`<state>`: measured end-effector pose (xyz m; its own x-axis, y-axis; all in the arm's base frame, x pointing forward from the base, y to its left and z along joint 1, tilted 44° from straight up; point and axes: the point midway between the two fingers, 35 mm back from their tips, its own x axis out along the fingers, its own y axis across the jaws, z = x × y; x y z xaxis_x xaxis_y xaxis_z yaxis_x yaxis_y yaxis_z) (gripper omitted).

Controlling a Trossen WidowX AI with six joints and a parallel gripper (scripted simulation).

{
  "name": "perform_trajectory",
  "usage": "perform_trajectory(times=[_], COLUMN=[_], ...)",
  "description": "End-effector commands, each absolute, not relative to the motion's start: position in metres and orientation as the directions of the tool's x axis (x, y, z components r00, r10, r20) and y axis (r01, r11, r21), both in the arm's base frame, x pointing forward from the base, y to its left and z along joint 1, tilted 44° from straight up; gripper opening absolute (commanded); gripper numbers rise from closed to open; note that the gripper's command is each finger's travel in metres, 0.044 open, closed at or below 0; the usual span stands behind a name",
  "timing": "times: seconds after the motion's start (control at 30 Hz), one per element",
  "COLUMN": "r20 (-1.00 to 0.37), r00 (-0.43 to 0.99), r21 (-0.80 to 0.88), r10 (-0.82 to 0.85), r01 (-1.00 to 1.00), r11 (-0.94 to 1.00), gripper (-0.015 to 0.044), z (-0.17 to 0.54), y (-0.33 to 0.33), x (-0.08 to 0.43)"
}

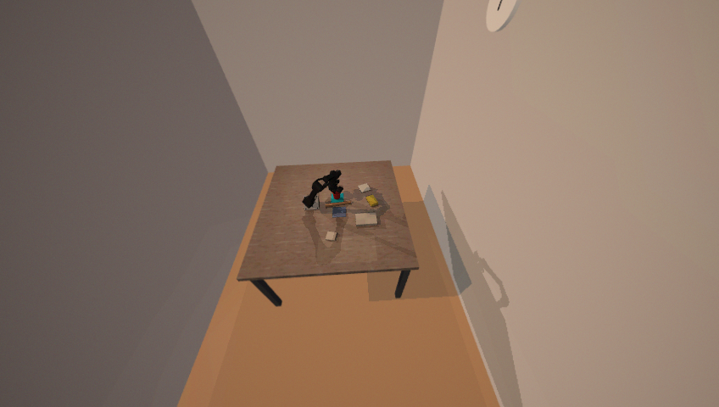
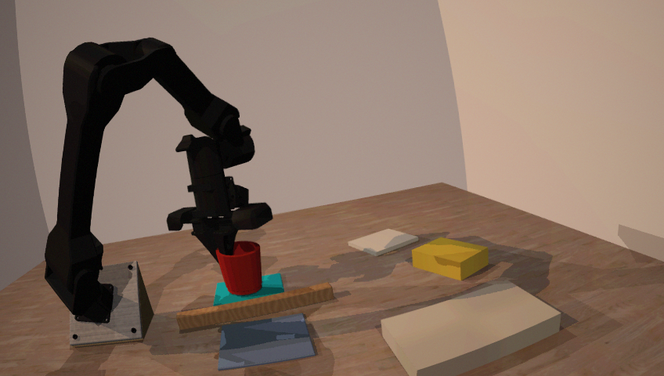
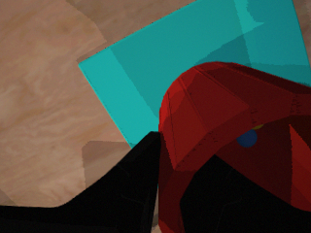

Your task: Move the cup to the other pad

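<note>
1. Clock directions are read on the picture, with twelve at its top and the red cup at the dial's center.
2. The black gripper grips the cup by its wall, one finger inside the rim, the other outside, pointing down from eleven o'clock in the exterior view.
3. The cup, leaning slightly, is over the cyan pad; whether its bottom touches the pad cannot be told.
4. Inside the cup, the wrist view catches a blue marble and a sliver of a yellow one.
5. At six o'clock, a wooden bar lies between the cyan pad and the blue pad.
6. In the exterior view, a yellow block occupies three o'clock, a thin pale tile sits between two and three, and a large cream slab lies between three and four.
7. The arm's base plate stands between eight and nine.
8. From the top, a small pale block rests at six o'clock on the wooden table.
</note>
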<state>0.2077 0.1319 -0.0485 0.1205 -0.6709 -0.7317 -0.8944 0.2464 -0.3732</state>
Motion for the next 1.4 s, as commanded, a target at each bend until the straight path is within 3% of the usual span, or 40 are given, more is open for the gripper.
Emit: perform_trajectory(times=[0.0, 0.13, 0.3, 1.37], r20=[-0.732, -0.732, -0.732, -0.731], r00=[0.121, 0.121, 0.121, 0.122], r21=[-0.374, -0.374, -0.374, -0.372], r10=[-0.67, -0.67, -0.67, -0.671], r01=[-0.894, -0.894, -0.894, -0.896], r11=[0.247, 0.247, 0.247, 0.242], gripper=[0.0, 0.0, 0.0128, 0.0128], z=[-0.048, -0.048, -0.048, -0.023], y=[0.132, 0.132, 0.132, 0.157], x=[0.208, 0.208, 0.208, 0.204])
